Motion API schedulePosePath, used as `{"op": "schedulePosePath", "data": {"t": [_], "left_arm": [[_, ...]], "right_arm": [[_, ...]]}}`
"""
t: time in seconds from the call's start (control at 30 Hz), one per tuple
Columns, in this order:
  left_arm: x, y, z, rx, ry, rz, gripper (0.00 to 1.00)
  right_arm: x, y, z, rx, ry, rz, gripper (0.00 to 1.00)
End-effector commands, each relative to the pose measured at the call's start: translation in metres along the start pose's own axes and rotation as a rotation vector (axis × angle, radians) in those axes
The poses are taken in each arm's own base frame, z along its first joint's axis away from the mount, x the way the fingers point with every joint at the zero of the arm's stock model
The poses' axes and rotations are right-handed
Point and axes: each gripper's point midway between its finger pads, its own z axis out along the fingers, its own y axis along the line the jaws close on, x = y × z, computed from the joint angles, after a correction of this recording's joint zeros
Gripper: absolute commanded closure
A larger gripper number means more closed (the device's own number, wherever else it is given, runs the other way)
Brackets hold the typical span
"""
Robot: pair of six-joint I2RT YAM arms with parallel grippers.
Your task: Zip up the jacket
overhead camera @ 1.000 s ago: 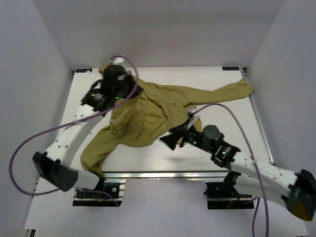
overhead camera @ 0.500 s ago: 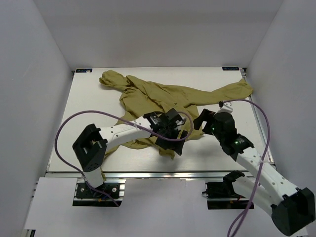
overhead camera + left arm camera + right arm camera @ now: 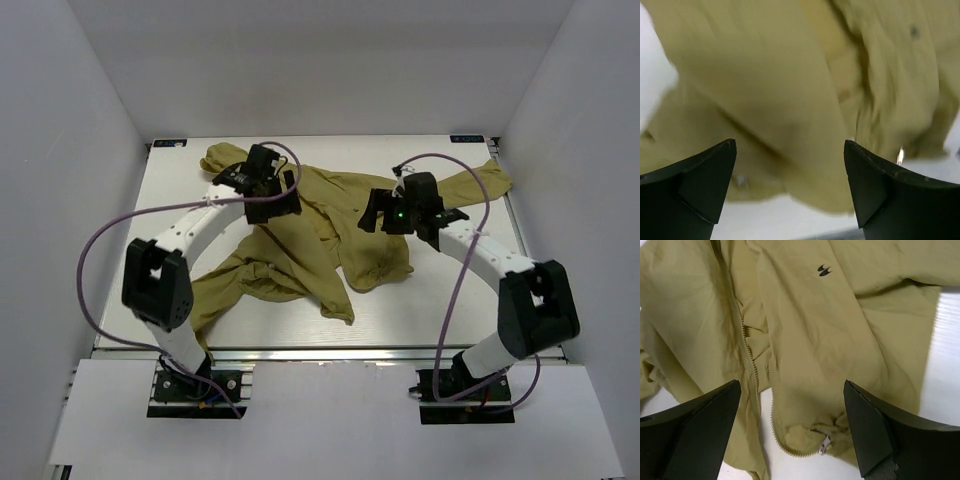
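**Left gripper (image 3: 789,145) and right gripper (image 3: 791,385) spread wide, nothing held**

The thin, creased olive-yellow jacket (image 3: 840,325) is seen directly beneath both, rumpled across the pale table (image 3: 440,300), its toothed zipper (image 3: 747,350) parted.

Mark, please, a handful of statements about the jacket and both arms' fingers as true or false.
1. The jacket lies on the table. True.
2. Its zipper is closed to the top. False: the two rows of teeth lie apart, with the slider at the end of one row.
3. The left fingers are shut on fabric. False: they stand open above the jacket, holding nothing.
4. The right fingers stand open over the jacket's front. True.
5. A small dark logo is on the jacket's front. True.
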Motion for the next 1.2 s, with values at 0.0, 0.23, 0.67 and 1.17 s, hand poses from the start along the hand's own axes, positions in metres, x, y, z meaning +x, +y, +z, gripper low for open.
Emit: {"op": "schedulePosePath", "data": {"t": [0.0,0.23,0.67,1.17], "left_arm": [[-0.069,-0.01,0.022,0.017,-0.151,-0.024,0.04],[-0.111,0.02,0.121,-0.204,-0.11,-0.017,0.17],[-0.129,0.018,0.214,0.042,-0.113,0.027,0.1],[-0.205,-0.073,0.268,0.565,-0.453,0.032,0.02]], "right_arm": [[0.0,0.007,0.02,-0.058,0.071,-0.043,0.12],[0.02,-0.013,0.042,0.017,0.145,-0.012,0.12],[0.085,-0.019,0.031,-0.028,0.303,0.016,0.12],[0.15,0.011,0.001,-0.161,0.447,0.035,0.12]]}}
